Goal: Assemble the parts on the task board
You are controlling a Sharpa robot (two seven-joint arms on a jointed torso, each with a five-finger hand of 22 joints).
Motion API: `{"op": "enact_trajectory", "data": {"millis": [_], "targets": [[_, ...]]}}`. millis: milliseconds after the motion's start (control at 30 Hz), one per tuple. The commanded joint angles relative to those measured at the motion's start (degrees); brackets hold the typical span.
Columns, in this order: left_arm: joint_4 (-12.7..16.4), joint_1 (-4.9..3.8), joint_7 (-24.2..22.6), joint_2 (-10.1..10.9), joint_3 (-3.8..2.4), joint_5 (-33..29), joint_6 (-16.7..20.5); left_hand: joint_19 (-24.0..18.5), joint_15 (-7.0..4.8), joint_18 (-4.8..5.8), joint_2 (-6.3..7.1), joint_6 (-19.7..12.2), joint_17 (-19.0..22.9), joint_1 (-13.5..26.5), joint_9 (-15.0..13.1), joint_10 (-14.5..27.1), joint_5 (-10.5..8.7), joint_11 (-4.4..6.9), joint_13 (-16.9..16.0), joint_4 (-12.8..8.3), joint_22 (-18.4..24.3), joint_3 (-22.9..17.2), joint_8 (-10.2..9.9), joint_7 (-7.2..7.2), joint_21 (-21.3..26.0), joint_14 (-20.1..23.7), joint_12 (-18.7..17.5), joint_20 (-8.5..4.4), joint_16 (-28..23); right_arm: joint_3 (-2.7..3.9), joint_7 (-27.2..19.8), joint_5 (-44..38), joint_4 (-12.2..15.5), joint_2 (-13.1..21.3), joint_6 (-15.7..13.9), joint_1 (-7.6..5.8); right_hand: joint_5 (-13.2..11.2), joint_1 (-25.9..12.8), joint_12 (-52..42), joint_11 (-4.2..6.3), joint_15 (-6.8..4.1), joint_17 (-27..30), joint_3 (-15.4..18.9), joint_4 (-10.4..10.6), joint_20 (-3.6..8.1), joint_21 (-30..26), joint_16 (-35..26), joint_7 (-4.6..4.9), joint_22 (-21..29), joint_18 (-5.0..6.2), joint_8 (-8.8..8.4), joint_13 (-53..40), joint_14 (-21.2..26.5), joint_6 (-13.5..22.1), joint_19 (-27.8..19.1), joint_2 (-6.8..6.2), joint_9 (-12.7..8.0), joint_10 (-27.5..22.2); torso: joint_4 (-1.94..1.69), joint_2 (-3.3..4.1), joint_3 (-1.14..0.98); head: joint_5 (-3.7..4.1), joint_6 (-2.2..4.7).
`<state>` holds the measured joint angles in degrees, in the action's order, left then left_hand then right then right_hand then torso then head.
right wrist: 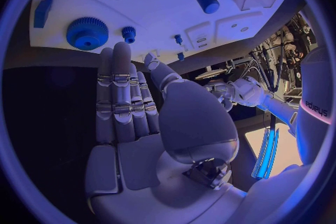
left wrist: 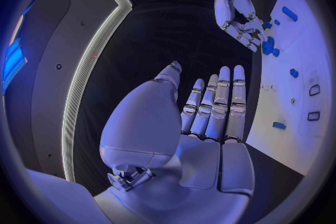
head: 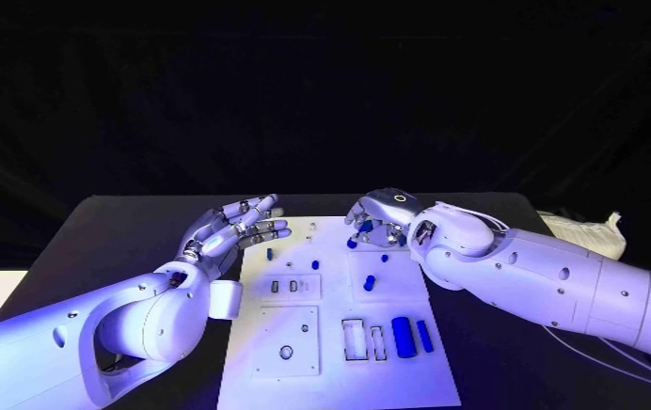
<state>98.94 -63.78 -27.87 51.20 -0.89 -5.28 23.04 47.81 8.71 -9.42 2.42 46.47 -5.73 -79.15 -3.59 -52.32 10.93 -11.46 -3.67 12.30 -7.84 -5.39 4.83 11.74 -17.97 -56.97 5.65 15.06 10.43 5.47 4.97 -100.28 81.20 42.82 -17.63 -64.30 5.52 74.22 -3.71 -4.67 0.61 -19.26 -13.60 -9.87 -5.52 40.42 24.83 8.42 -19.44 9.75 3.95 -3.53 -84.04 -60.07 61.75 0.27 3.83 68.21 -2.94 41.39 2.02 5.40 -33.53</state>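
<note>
The white task board (head: 340, 372) lies in the middle of the black table. Small blue parts are spread over it: a long cylinder (head: 403, 337), a thin bar (head: 424, 335), a short peg (head: 369, 282). My right hand (head: 380, 217) hovers over the board's far end, fingers partly curled and holding nothing (right wrist: 122, 101). Just beyond its fingertips lie a large blue gear (right wrist: 87, 32) and a small gear (right wrist: 129, 33). My left hand (head: 238, 227) hangs beside the board's far left edge, fingers extended and apart, palm bare (left wrist: 210, 117).
Rectangular slots (head: 364, 339) and a round socket (head: 286, 352) sit in the board's near half. White cables (head: 583, 231) lie at the table's right edge. Black table (head: 122, 231) surrounds the board.
</note>
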Motion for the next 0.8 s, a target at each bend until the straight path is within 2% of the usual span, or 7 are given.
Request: {"op": "enact_trajectory", "data": {"millis": [33, 67, 133, 200, 267, 533, 800], "targets": [[0.58, -0.17, -0.05, 0.13, -0.19, -0.75, -1.74, 0.46, 0.30, -1.02, -0.39, -0.45, 0.11, 0.06, 0.07, -0.03, -0.23, -0.27, 0.08, -0.42, 0.11, 0.02, -0.42, 2.78, -0.04, -0.13, -0.27, 0.04, -0.38, 0.04, 3.58, -5.23, 0.19, -0.14, 5.01, -0.27, -0.20, 0.29, 0.14, 0.20, -0.45, -5.11, -1.38, 1.75, 0.04, 3.83, 9.43, -0.50, -2.26, 0.57, -0.26, -0.03, -2.53, 0.21, 1.26, -1.23, 0.04, -0.65, -0.10, 0.65, 0.10, 0.44, -0.29], [0.68, -0.20, -0.04, 0.19, -0.23, -0.79, -1.81, 0.46, 0.30, -1.01, -0.39, -0.45, 0.11, 0.06, 0.07, -0.03, -0.23, -0.28, 0.08, -0.43, 0.11, 0.03, -0.43, 2.79, -0.03, -0.13, -0.28, 0.04, -0.39, 0.04, 3.80, -5.46, 0.21, -0.17, 5.38, -0.35, -0.25, 0.27, 0.19, 0.14, -0.33, -6.73, -1.64, 2.16, 0.16, 4.68, 11.71, -0.49, -2.80, 0.72, -0.31, 0.00, -2.53, 0.31, 1.27, -1.66, 0.03, -0.86, -0.10, 0.70, 0.13, 0.52, -0.30], [0.84, -0.25, -0.01, 0.29, -0.29, -0.85, -1.91, 0.43, 0.32, -1.00, -0.39, -0.46, 0.12, 0.07, 0.07, -0.01, -0.24, -0.30, 0.08, -0.48, 0.15, 0.06, -0.47, 2.81, 0.01, -0.11, -0.32, 0.05, -0.45, 0.05, 4.23, -5.86, 0.22, -0.25, 6.27, -0.49, -0.36, 0.45, 0.20, 0.16, -0.20, -16.30, -2.54, 3.21, 0.19, 6.87, 21.52, -0.56, -4.26, 0.78, -0.30, 0.02, -2.93, 0.29, 1.26, -2.27, 0.04, -1.27, -0.10, 0.84, 0.18, 0.61, -0.34], [0.96, -0.30, 0.00, 0.36, -0.33, -0.89, -1.97, 0.43, 0.32, -1.00, -0.39, -0.46, 0.12, 0.07, 0.07, -0.01, -0.24, -0.30, 0.08, -0.48, 0.15, 0.06, -0.47, 2.81, 0.01, -0.11, -0.32, 0.05, -0.45, 0.05, 4.53, -6.14, 0.16, -0.34, 6.95, -0.61, -0.55, 0.64, 0.10, -0.25, -0.06, -22.91, -3.54, 4.64, 0.22, 12.07, 28.85, -0.57, -10.14, 0.26, -0.26, -0.03, -2.23, 0.39, 2.48, -3.24, 0.06, -1.52, -0.12, 0.94, 0.20, 0.51, -0.38], [1.08, -0.33, -0.01, 0.44, -0.36, -0.92, -1.98, 0.43, 0.32, -1.00, -0.39, -0.46, 0.12, 0.07, 0.07, -0.01, -0.24, -0.30, 0.08, -0.48, 0.15, 0.06, -0.47, 2.81, 0.01, -0.11, -0.32, 0.05, -0.45, 0.05, 4.64, -6.36, 0.07, -0.45, 7.43, -0.68, -0.58, 1.04, 0.15, -0.19, -0.20, -26.56, -4.36, 5.43, -0.04, 15.16, 32.46, -0.65, -13.99, -0.41, -0.27, -0.01, -2.39, 0.35, 3.31, -3.49, 0.07, -1.54, -0.14, 1.03, 0.22, 0.54, -0.37], [1.38, -0.40, -0.25, 0.68, -0.40, -1.59, -1.22, 0.40, 0.46, -0.97, -0.47, -0.70, 0.23, 0.11, 0.10, 0.25, -0.25, -0.41, 0.10, -0.82, 0.34, 0.21, -0.81, 2.86, 0.22, 0.15, -0.63, 0.13, -0.94, 0.05, 4.09, -6.50, -0.44, -0.93, 9.04, -0.79, -0.72, 2.06, 0.17, -0.27, -0.21, -33.51, -6.74, 7.56, -0.25, 21.63, 39.39, -0.50, -21.82, -1.36, -0.23, -0.01, -2.45, 0.04, 4.79, -4.47, 0.11, -1.18, -0.41, 1.40, 0.33, 0.70, -0.71], [1.58, -0.41, -0.26, 0.80, -0.41, -2.32, -1.09, 0.41, 0.52, -0.96, -0.49, -0.99, 0.29, 0.13, 0.12, 0.46, -0.24, -0.47, 0.11, -1.03, 0.44, 0.31, -1.01, 2.90, 0.32, 0.30, -0.84, 0.17, -1.21, 0.05, 3.73, -6.25, -1.03, -1.42, 10.63, -0.80, -0.77, 2.50, 0.11, -0.17, -0.23, -35.71, -7.90, 8.39, -0.27, 23.80, 41.60, -0.49, -24.52, -1.67, -0.21, -0.04, -2.46, -0.26, 5.38, -4.52, 0.14, -0.67, -0.79, 1.74, 0.48, 0.95, -0.89]]}}
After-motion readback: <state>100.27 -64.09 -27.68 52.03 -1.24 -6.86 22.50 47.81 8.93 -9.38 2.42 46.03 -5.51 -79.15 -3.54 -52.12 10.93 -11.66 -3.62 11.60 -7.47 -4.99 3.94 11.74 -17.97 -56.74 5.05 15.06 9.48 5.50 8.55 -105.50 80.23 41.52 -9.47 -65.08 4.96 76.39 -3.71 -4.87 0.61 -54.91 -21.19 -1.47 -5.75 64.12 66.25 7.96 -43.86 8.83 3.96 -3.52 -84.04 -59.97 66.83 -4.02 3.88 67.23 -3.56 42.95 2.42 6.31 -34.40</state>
